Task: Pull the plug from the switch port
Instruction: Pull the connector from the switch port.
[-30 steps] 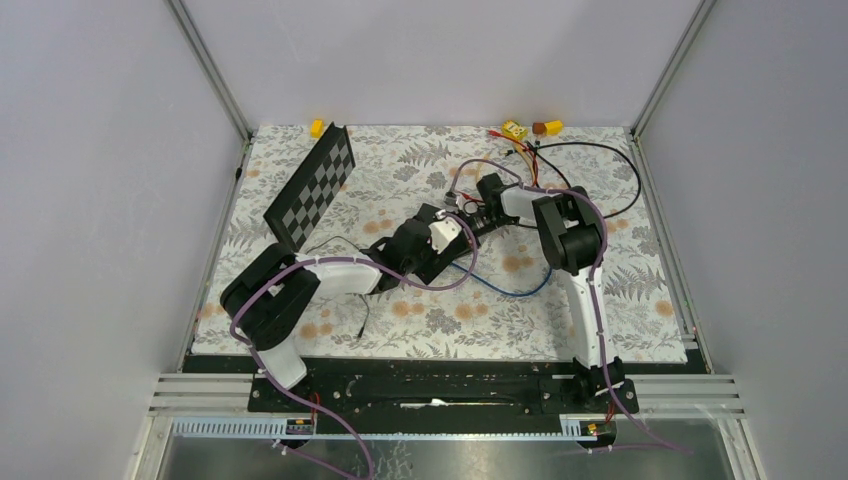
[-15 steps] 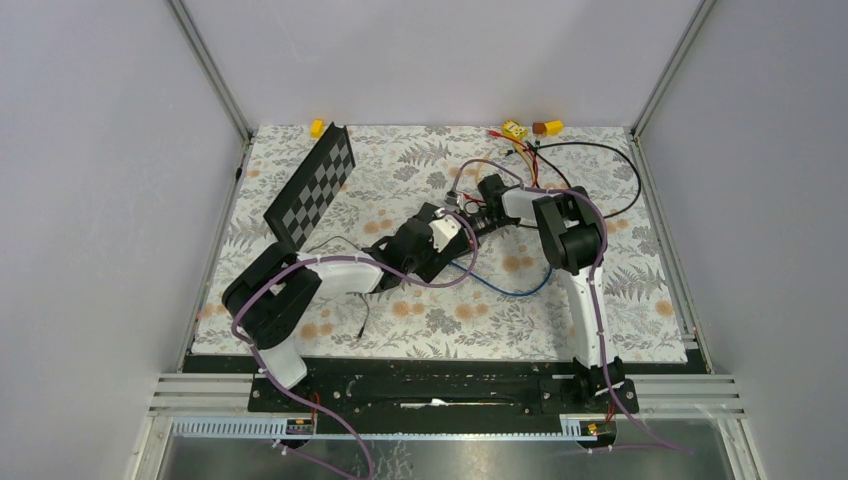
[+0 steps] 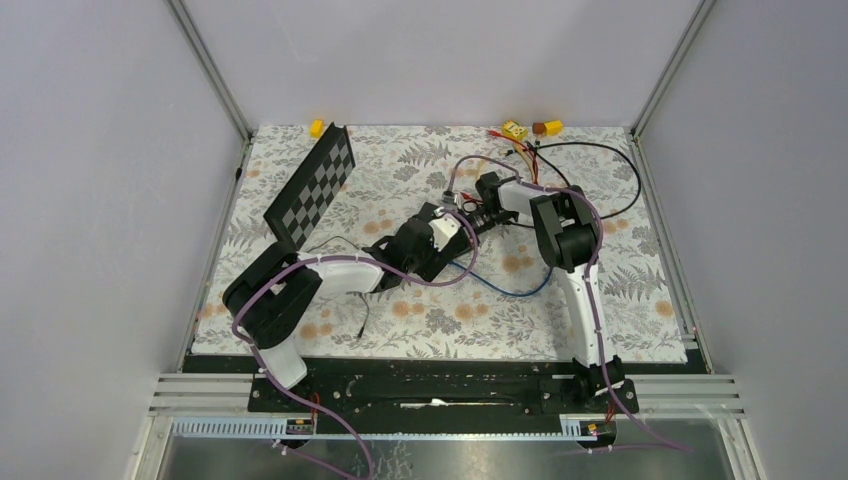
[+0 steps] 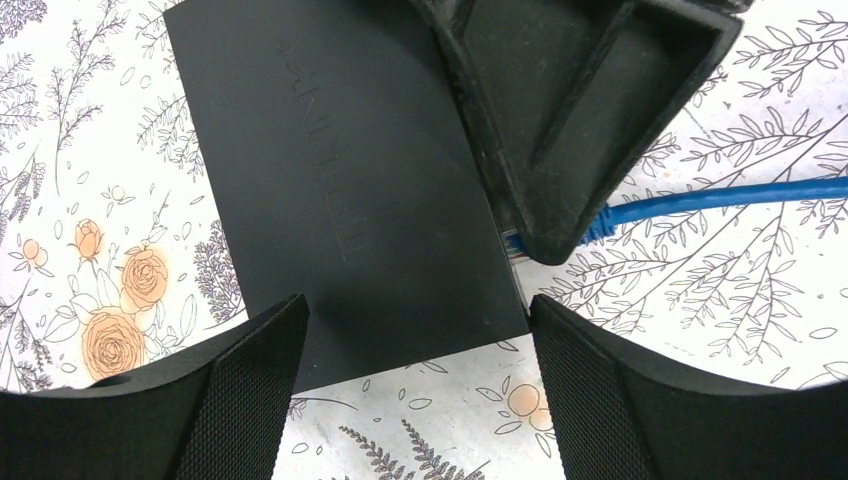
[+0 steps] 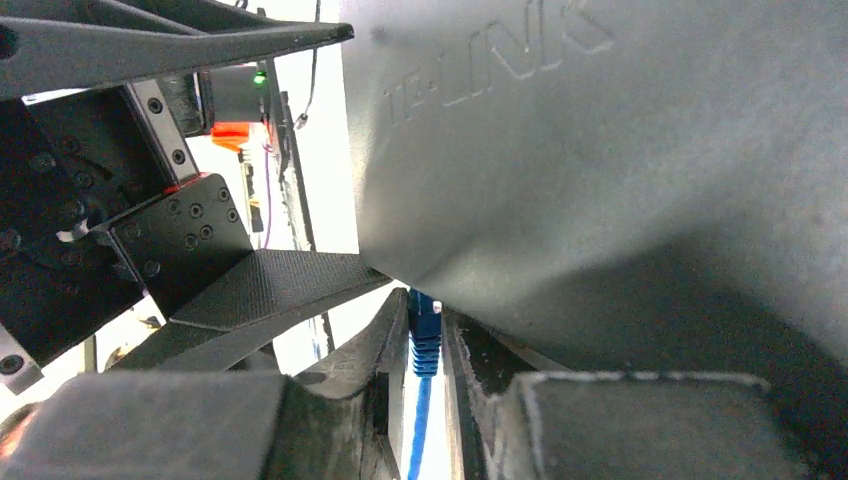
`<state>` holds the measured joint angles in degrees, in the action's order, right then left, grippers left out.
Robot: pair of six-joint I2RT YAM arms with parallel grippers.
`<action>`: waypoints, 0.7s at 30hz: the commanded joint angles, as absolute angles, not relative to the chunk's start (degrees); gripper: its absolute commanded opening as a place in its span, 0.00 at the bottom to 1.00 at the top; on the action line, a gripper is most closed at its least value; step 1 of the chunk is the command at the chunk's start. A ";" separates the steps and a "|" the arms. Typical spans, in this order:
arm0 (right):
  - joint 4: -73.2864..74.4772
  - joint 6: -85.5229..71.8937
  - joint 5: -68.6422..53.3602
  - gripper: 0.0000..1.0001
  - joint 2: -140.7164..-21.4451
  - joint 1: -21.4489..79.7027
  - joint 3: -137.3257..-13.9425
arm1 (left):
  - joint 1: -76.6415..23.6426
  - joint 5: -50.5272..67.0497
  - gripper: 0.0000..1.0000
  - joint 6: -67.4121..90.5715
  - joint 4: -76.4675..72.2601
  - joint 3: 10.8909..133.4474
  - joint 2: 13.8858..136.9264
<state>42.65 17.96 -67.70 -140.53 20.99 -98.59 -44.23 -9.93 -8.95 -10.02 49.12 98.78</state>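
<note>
Midway between the table's [image 3: 650, 300] side edges, the left gripper [image 4: 415, 325] clamps the switch [image 4: 330, 170] to brace it. The right gripper [image 5: 425, 312] pinches the blue plug [image 5: 423, 345] at its port, ready to pull.

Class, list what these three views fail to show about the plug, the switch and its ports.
Left wrist: a finger of the right gripper covers where the plug meets the switch, so the port is hidden.
Right wrist: the switch is cut off by the top and right edges; its port row is lost in shadow.
Top external: the left gripper and right gripper cover the switch; the plug is too small.
</note>
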 commanded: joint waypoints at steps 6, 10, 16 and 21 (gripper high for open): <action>27.71 4.32 -65.82 0.00 -137.63 21.62 -82.98 | -43.06 -16.45 0.82 -8.71 -10.30 51.65 99.88; 26.70 4.04 -64.77 0.00 -136.78 21.53 -82.44 | -42.98 -15.93 0.82 -8.48 -10.11 51.70 99.94; 32.08 8.28 -61.05 0.00 -134.74 19.02 -85.82 | -41.83 -13.47 0.84 -7.73 -9.52 51.26 98.46; 35.84 9.96 -60.88 0.00 -130.77 16.41 -87.18 | -40.36 -8.27 0.90 -7.06 -9.28 50.57 95.23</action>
